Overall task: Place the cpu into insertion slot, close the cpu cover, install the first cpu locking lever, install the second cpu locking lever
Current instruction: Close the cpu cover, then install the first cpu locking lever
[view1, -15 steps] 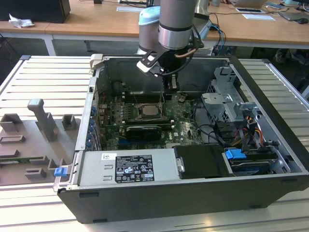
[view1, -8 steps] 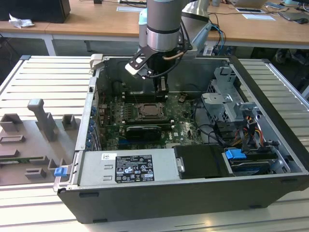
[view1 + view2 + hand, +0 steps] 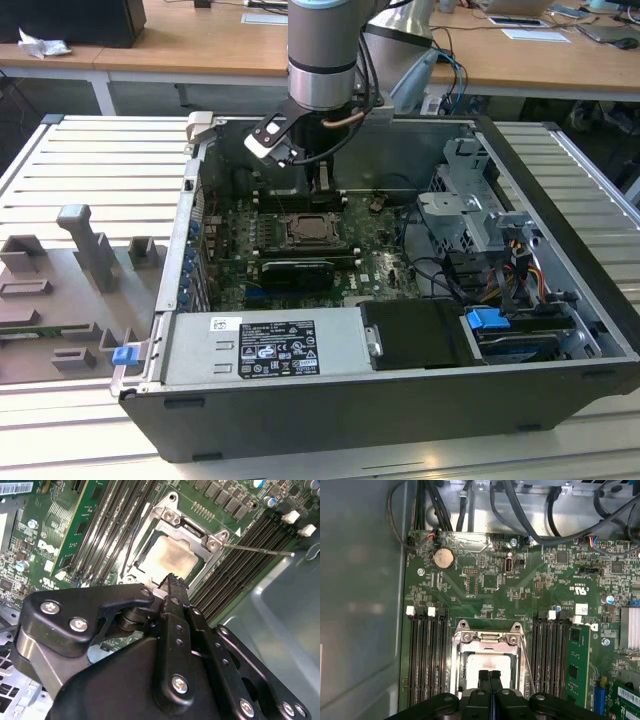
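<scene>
Black gripper [image 3: 490,673] points straight down over cpu [image 3: 474,664] — jaws pressed together, seemingly empty.

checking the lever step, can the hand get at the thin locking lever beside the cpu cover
Probably yes: the hand hangs shut over the cpu cover, and the locking lever sticks out beside it over the memory slots with nothing lying across it.
</scene>
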Controlling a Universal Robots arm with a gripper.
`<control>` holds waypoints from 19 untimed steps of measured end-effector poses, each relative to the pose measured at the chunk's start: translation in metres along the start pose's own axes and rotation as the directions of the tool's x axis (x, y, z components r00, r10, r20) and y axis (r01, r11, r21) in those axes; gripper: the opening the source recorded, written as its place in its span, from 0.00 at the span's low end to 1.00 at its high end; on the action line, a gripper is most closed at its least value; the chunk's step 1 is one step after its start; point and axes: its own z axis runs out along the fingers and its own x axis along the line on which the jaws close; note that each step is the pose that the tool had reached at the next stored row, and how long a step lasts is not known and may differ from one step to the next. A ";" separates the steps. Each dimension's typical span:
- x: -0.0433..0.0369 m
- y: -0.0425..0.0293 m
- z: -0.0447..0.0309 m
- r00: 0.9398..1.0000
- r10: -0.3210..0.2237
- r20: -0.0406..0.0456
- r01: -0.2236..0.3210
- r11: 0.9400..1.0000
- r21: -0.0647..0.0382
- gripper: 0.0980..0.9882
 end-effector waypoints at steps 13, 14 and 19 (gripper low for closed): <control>0.0003 -0.0031 -0.0231 1.000 -0.007 0.004 0.007 1.000 0.000 0.01; 0.0003 -0.0031 -0.0231 0.999 -0.047 0.003 0.047 0.999 0.000 0.01; 0.0002 -0.0032 -0.0220 0.983 -0.186 -0.002 0.186 0.983 0.000 0.01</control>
